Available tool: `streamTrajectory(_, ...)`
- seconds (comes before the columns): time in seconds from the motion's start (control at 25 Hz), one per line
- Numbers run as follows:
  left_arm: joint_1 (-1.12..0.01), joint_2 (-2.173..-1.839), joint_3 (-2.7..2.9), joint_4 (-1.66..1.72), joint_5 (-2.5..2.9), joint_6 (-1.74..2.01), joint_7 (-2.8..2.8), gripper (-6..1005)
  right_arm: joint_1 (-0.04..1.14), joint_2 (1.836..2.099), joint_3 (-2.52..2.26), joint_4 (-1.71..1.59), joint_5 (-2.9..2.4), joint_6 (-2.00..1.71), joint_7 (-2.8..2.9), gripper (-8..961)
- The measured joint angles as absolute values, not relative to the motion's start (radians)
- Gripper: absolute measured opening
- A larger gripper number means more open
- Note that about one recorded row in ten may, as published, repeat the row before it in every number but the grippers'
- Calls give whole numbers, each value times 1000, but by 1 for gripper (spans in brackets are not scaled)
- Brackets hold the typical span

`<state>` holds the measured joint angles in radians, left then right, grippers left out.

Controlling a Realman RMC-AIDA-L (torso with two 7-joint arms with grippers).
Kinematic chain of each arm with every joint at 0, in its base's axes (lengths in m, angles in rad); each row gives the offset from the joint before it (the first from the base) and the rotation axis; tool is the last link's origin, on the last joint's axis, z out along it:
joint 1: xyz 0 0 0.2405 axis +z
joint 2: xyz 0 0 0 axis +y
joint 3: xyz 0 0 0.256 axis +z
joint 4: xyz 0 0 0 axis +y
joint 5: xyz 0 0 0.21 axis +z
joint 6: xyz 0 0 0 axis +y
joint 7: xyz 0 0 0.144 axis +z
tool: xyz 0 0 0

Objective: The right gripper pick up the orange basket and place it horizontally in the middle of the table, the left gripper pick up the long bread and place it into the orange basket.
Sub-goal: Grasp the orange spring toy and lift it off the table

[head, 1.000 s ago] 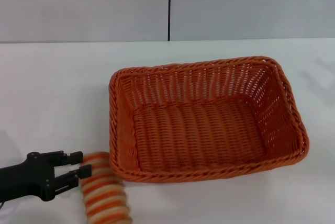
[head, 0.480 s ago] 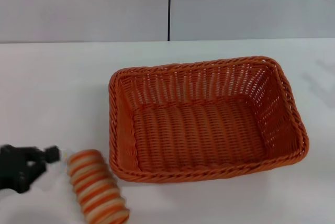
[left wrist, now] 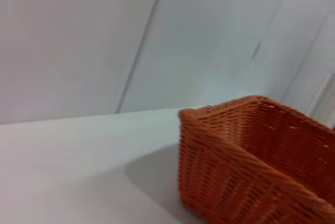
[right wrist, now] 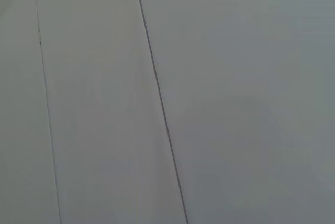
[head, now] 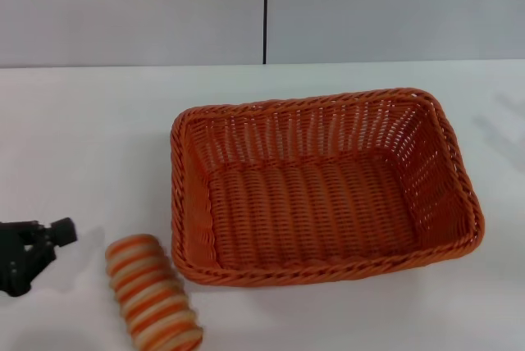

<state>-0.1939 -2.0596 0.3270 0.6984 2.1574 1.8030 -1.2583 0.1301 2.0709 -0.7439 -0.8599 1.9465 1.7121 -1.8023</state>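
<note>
The orange basket [head: 320, 191] stands lengthwise across the middle of the white table [head: 82, 138] with nothing in it. One of its corners fills part of the left wrist view as the basket [left wrist: 251, 166]. The long bread [head: 153, 294], striped orange and cream, lies on the table just outside the basket's near left corner, close to the front edge. My left gripper [head: 45, 257] is at the far left, a short gap away from the bread. Its fingers are shut with nothing between them. The right gripper is out of view.
A grey panelled wall [head: 262, 6] with a dark vertical seam runs behind the table. The right wrist view shows only grey wall panels [right wrist: 209, 103]. Bare tabletop [left wrist: 78, 171] lies left of the basket and behind it.
My left gripper has pulled back to the left, away from the bread. The bread shifted a little to the left and now lies free. The basket has not moved.
</note>
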Motion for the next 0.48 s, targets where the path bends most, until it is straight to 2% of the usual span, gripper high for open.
streamTrajectory(0.12, -205, -2062, 331, 672, 2158, 1801, -1269, 3, 131, 2071, -745, -859, 1947, 1712, -1802, 617)
streamTrajectory(0.48, -221, -2066, 390, 637, 2158, 1750, -1260, 295, 126, 2071, -744, -855, 1947, 1712, -1802, 617)
